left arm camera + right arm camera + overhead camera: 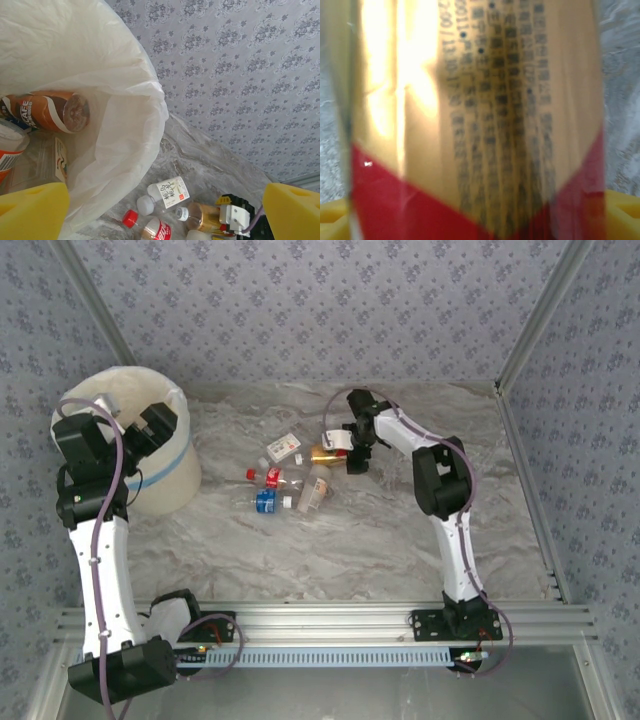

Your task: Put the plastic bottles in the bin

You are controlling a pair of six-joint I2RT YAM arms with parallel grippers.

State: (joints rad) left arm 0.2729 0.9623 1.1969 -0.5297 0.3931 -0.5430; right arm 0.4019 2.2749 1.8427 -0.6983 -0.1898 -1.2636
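Observation:
Several plastic bottles lie in a loose cluster mid-table: a white-labelled one (pixel 283 447) (pixel 167 192), a red-capped one (pixel 270 477) (pixel 155 230), a blue one (pixel 265 500) and a cream one (pixel 315 490). My right gripper (pixel 340 445) (pixel 480 220) is down at a gold, red-trimmed bottle (pixel 322 453) (pixel 470 125). This bottle lies between its yellow fingertips (pixel 622 212); whether they press on it I cannot tell. My left gripper (pixel 150 425) (pixel 164 212) hangs open and empty over the rim of the bin (pixel 165 475) (pixel 145 100). A brown bottle (pixel 50 111) and others lie inside the bin.
The bin stands at the table's far left, against the patterned wall. Metal frame posts (pixel 530 330) mark the enclosure's back corners, and a rail (pixel 330 618) runs along the near edge. The marble tabletop (pixel 350 550) stretches between the bottles and the arm bases.

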